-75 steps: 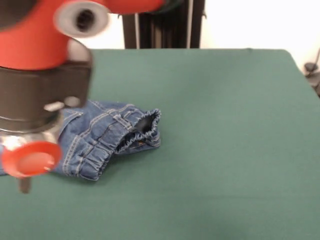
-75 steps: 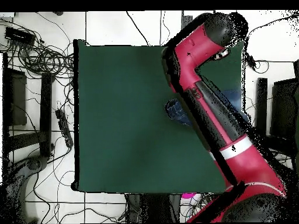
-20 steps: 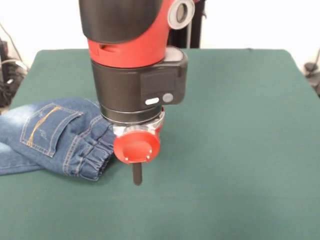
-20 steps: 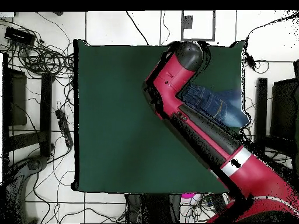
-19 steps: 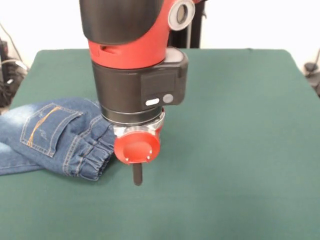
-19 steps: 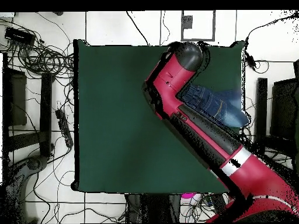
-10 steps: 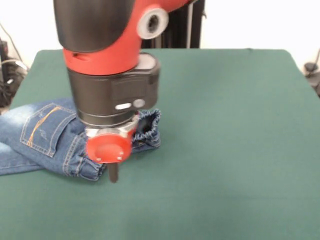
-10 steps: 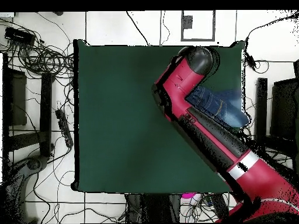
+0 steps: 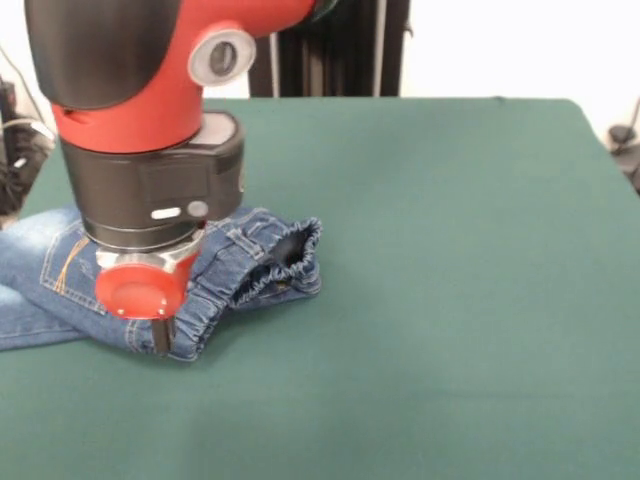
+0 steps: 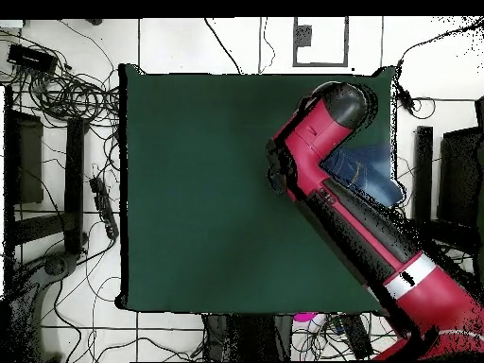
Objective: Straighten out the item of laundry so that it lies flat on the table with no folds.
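The red-and-black arm's gripper (image 9: 160, 335) hangs low over the near edge of the bunched blue denim jeans (image 9: 215, 270), its one visible dark tip in the air, clear of the gathered elastic waistband; whether it is open or closed cannot be told from here, since the red disc and black wrist housing above hide most of it. In the overhead view the arm's head covers the gripper completely.

The jeans lie on the side of the large dark green felt-covered worktop (image 9: 450, 300) that is left in the front view, close to that edge. They are far from flat: the waistband is rolled and puckered into a thick ridge beneath the gripper, and just right of it a fold stands up with a frilled, dark-mouthed opening. Behind the wrist, an orange-stitched back pocket shows, and faded denim runs out toward the left border of the front view.

From above, only a patch of the jeans (image 10: 371, 175) shows beside the arm, near the worktop's (image 10: 198, 189) right edge, with the arm reaching diagonally across that corner.
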`<state>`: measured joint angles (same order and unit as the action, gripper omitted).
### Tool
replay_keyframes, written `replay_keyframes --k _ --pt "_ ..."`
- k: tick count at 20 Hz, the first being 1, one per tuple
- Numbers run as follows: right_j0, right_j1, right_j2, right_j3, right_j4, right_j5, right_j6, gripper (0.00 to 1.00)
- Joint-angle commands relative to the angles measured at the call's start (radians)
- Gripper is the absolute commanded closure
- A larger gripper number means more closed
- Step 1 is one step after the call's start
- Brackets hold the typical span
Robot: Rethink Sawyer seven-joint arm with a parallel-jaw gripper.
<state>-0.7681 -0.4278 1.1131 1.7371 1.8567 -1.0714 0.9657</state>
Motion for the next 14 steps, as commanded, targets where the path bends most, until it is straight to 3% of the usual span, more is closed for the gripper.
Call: replay_keyframes --k 1,7,14 --pt "0.059 0.144 -0.111 0.028 -0.029 0.110 0.068 1.00" --pt "0.101 0.260 -0.194 -0.065 -0.184 0.179 0.155 1.00" --pt "0.082 0.295 -0.201 -0.047 -0.227 0.265 0.199 1.00"
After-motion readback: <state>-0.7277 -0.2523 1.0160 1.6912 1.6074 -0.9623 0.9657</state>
